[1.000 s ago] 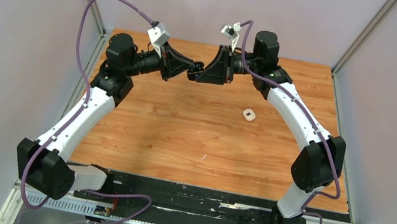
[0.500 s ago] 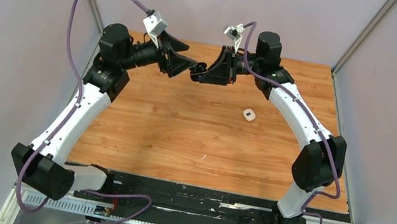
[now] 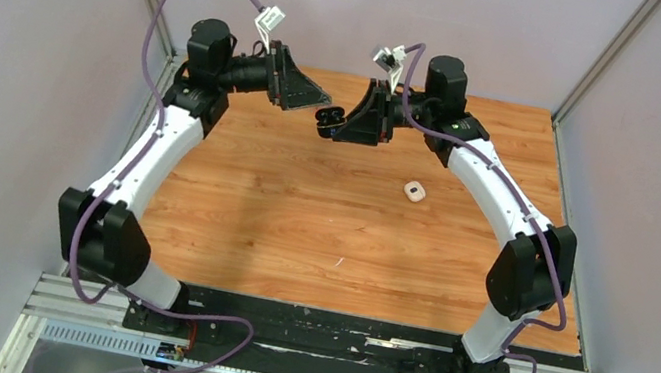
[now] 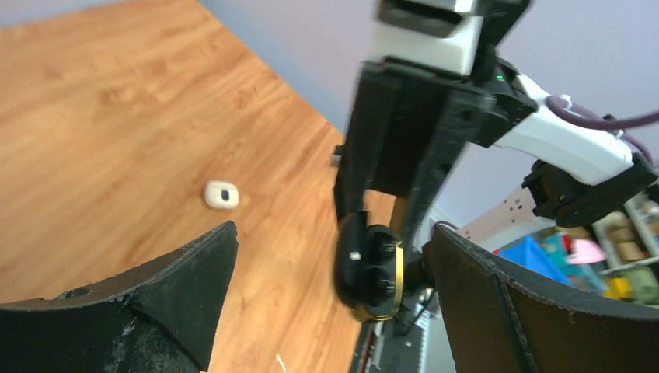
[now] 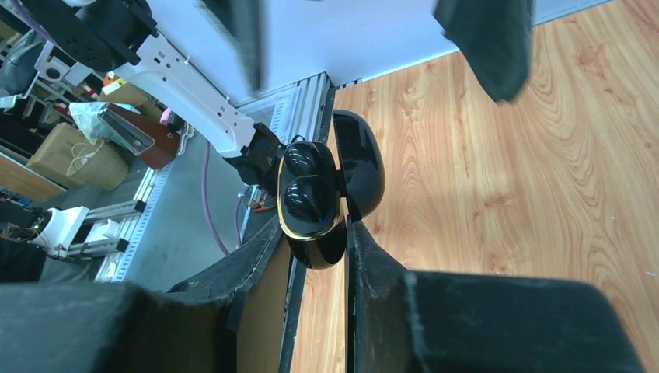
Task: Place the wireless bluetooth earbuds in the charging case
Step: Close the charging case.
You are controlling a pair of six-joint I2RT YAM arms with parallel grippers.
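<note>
right gripper on glossy black case

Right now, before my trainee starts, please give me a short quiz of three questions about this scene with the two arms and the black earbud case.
1. True or false: the left gripper clamps the glossy black gold-rimmed charging case.
2. The case's lid is: A open, B shut, C detached.
3. What lies on the wooden table?
Key: 1 false, the right gripper holds it; the left is open. 2 A. 3 a small white rounded object.
</note>
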